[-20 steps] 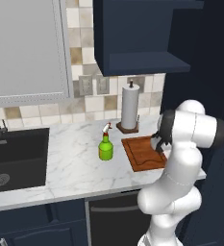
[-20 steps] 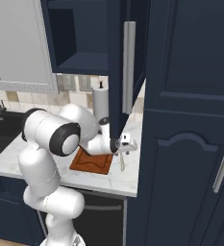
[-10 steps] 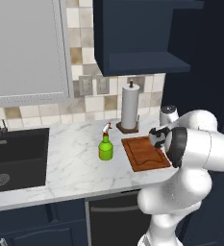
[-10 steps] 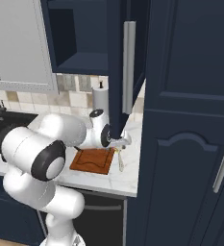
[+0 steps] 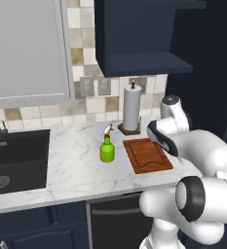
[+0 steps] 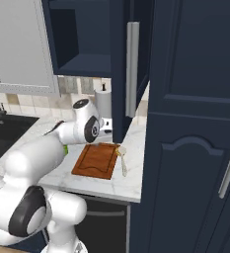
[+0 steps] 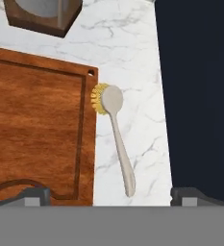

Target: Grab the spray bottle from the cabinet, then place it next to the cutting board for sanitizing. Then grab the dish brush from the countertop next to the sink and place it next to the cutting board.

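Tool (image 7: 111, 194) jaws apart (nothing held); dish brush (image 7: 116, 132) against cutting board (image 7: 36, 129) edge.

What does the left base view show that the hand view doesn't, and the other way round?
Left base view alone: the spray bottle standing left of the board, the black sink, the navy cabinet.
Hand view alone: the dish brush lying on the marble along the board's edge, its head against the board's corner.
Both: the cutting board, the countertop and the paper-towel holder's base.

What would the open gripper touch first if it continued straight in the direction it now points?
Probably the pale tan dish brush lying on the white marble countertop beside the reddish-brown wooden cutting board; the gripper looks centred over its handle.
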